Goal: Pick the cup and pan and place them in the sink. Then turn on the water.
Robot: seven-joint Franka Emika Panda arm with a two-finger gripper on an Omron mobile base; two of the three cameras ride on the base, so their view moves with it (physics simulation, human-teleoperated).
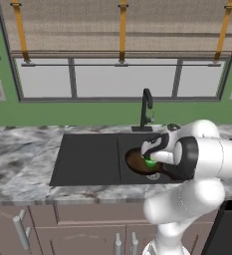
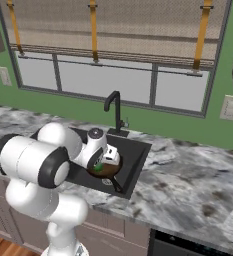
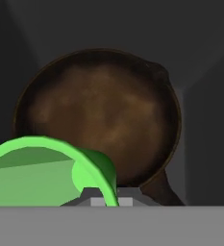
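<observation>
My fingers point(image 1: 151, 160) are clamped on the cup point(image 3: 46, 170) rim, cup tilted, mouth open toward cam, hanging over the pan point(image 3: 101, 115). Pan sits in the right basin of the sink point(image 1: 87, 159), handle pointing to the front rim. Count: 1 cup, 1 pan, 1 faucet point(image 1: 146, 107), 2 basins. Left basin has free room; pan takes most of the right basin floor. Faucet stands at the back rim, behind my wrist. Marble counter point(image 2: 188, 185) wide open to the right.

Green, brown and black over grey marble

The cup point(image 3: 41, 168) is bright green, the pan point(image 3: 104, 110) mottled dark brown, the sink point(image 1: 87, 159) black, the bench point(image 1: 18, 159) veined grey-white marble, the wall point(image 1: 62, 113) green.
</observation>
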